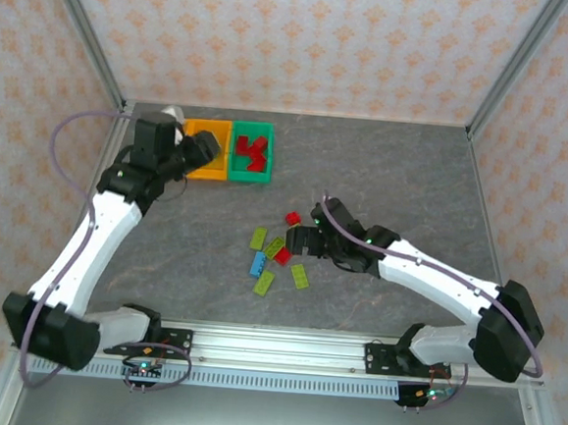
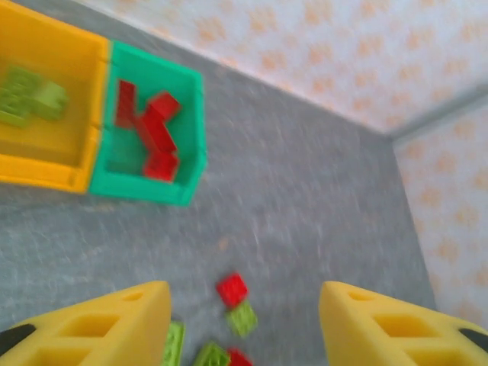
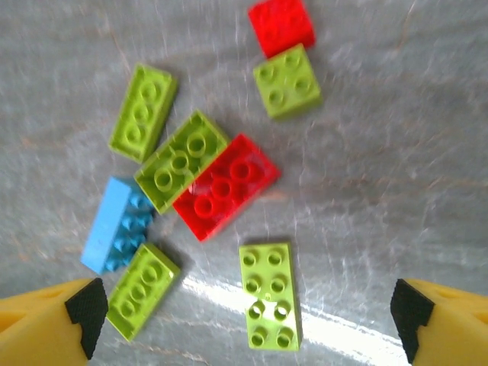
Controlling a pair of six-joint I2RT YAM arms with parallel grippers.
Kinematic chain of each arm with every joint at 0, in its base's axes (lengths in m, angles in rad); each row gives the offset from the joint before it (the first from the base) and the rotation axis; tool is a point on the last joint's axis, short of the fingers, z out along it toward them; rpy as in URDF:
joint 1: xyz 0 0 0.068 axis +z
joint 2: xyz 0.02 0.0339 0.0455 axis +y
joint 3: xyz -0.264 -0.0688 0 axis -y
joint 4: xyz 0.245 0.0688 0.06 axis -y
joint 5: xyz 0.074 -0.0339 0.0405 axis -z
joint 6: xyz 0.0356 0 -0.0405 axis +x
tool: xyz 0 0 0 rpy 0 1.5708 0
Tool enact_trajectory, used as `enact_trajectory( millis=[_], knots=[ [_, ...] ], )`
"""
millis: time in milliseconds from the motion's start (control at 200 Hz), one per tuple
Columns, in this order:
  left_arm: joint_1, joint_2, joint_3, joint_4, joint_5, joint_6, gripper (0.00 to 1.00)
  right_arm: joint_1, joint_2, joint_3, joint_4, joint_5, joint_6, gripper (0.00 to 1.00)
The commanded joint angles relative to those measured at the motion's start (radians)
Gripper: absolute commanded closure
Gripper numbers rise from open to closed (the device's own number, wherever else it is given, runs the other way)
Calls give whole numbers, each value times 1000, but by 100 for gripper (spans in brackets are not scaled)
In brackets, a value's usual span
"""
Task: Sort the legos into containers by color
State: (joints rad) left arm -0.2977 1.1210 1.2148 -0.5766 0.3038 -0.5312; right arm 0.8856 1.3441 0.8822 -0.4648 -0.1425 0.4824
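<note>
Two bins touch side by side at the tabletop's (image 1: 414,183) far edge. The orange bin (image 2: 69,164) has lime-green legos (image 2: 27,95) in it, and the green bin (image 2: 145,187) holds a heap of red legos (image 2: 152,133). The left end effector (image 2: 244,305) hangs by the orange bin, released and empty. The right end effector (image 3: 245,305), spread wide, hovers over the loose bricks (image 3: 225,187) mid-tabletop: lime, red and one blue brick (image 3: 114,225).

No text, label, brand, number or sign can be read. The studs on the legos (image 3: 225,187) show no lettering. The containers (image 1: 253,126) at the far left have plain walls, and the wallpaper (image 1: 298,36) on the far side carries only a repeated orange ornament.
</note>
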Motion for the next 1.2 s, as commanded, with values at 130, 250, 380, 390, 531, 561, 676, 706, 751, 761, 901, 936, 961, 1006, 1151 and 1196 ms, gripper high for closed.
enact_trajectory(
  millis=[130,250,380,390,531,561,676,706,751,761,901,936,961,1006,1151,1196],
  knots=[
    [-115,-129,-42,-395,-18,252,22,39,127,-18,-29,-1,-13,8],
    [-115,-196,-103,-420,-63,287,8,72,220,0,-36,17,9,15],
    [-115,-218,-168,-403,-99,300,3,120,312,34,-67,62,30,25],
    [-115,-220,-174,-398,-105,296,3,124,316,36,-69,66,32,27],
    [-115,-216,-214,-361,-132,283,2,139,364,51,-111,132,76,56],
    [-115,-217,-224,-353,-141,277,2,139,368,53,-120,142,81,59],
    [-115,-222,-264,-326,-183,262,1,140,324,52,-129,176,96,69],
    [-114,-224,-269,-324,-192,260,1,139,298,51,-123,183,97,70],
    [-113,-225,-263,-333,-203,262,1,139,249,46,-105,188,94,71],
    [-113,-226,-260,-335,-206,263,1,140,230,45,-98,188,92,71],
    [-110,-280,-272,-313,-180,269,1,138,77,62,30,211,32,71],
    [-109,-302,-278,-300,-158,270,1,138,61,85,76,213,2,71],
    [-108,-316,-282,-289,-137,270,1,136,57,105,111,208,-20,71],
    [-106,-344,-288,-270,-101,272,0,130,69,150,171,187,-51,70],
    [-101,-436,-304,-228,-46,290,0,79,243,352,334,50,-94,70],
    [-100,-463,-308,-229,-71,290,0,59,324,438,349,2,-100,71]
  ],
)
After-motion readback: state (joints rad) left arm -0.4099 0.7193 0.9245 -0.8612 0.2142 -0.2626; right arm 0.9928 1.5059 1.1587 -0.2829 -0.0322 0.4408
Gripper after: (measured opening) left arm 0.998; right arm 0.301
